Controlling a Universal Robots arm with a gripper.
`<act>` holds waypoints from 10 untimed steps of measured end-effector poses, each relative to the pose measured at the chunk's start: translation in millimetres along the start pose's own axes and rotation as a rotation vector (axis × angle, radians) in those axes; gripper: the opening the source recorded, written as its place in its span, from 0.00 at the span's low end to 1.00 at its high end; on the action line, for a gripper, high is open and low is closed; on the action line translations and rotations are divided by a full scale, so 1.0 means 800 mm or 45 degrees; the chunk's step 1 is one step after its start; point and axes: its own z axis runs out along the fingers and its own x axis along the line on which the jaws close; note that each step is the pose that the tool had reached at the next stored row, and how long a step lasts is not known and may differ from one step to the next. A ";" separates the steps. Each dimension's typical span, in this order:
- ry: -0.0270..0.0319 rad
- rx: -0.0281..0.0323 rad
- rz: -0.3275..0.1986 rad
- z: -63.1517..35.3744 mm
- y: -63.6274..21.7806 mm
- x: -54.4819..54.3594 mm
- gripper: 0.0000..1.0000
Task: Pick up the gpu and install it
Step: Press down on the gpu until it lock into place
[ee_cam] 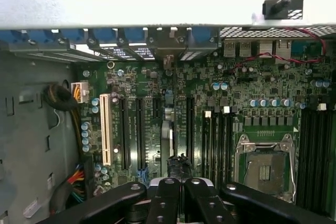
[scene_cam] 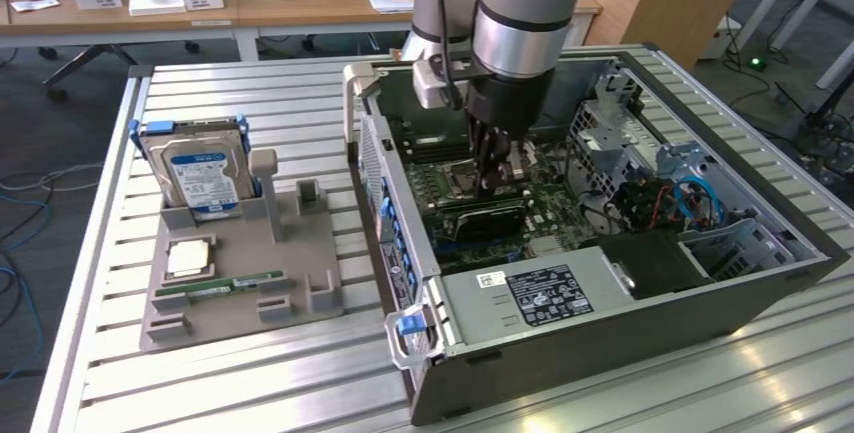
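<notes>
The robot arm reaches down into the open computer case [scene_cam: 747, 283], which lies on its side on the slatted metal table [scene_cam: 227, 383]. The gripper [scene_cam: 497, 175] is low inside the case, right over the green motherboard [scene_cam: 461, 158]. Its two black fingers [ee_cam: 181, 203] are pressed together, squeezed narrow.

The gpu [scene_cam: 483, 218] is a flat dark card standing on its edge on the motherboard, near the middle of the case. It sits right under the fingertips and just toward the end of the case with the labelled power box [scene_cam: 541, 296]. The fingertips seem to touch its top edge, but it is hard to tell if they pinch it or just press on it. In the wrist view, a thin card edge [ee_cam: 168, 135] runs straight out from the fingers, along the long slots.

On the table beside the case, toward the exterior view's left, a grey holder tray [scene_cam: 240, 298] carries a hard drive [scene_cam: 200, 178] standing up and a green memory stick [scene_cam: 220, 284] lying flat.
</notes>
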 end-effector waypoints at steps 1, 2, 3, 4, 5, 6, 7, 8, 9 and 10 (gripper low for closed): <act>0.0000 0.0000 0.000 0.002 0.000 0.000 0.11; 0.0001 0.0000 0.000 0.004 0.000 -0.001 0.11; 0.0000 0.0000 0.000 0.007 0.000 -0.001 0.11; 0.0001 -0.0001 0.000 0.009 0.000 -0.001 0.11; 0.0000 0.0000 0.000 0.011 0.000 -0.001 0.11; 0.0001 0.0000 0.000 0.013 0.000 -0.001 0.11; 0.0000 0.0000 0.000 0.016 0.000 -0.002 0.11; 0.0001 -0.0001 0.000 0.018 0.000 -0.002 0.11; 0.0000 0.0000 0.000 0.019 0.000 -0.002 0.11; 0.0003 -0.0001 0.000 0.019 0.000 -0.002 0.11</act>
